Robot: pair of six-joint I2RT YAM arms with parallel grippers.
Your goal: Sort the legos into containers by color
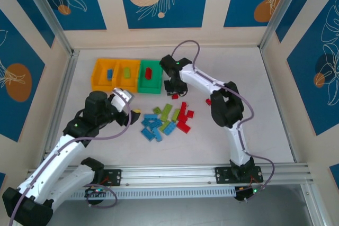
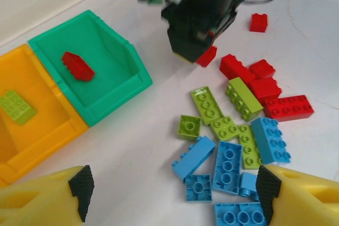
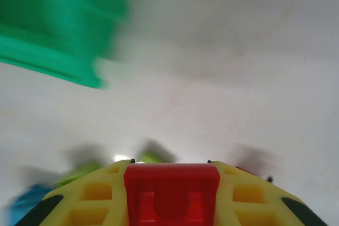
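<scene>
Blur smears the right wrist view: the green bin [image 3: 47, 30] is a streak, and the bricks beyond the fingers [image 3: 90, 194] are mere smudges. The right gripper [image 1: 174, 89] is clamped on a red brick [image 3: 171, 186], between the green bin and the loose pile [image 1: 165, 120] of red, blue and lime bricks. The left gripper [image 2: 172, 189] gapes wide to the left of that pile, its fingers cut off by the frame. Another red piece lies in the green bin; the orange bins [image 1: 106, 87] hold one blue and one lime. The table [image 1: 265, 109] is white, and the cream walls [image 1: 159, 38] carry blue leaf-patterned panels [image 1: 180, 9].
</scene>
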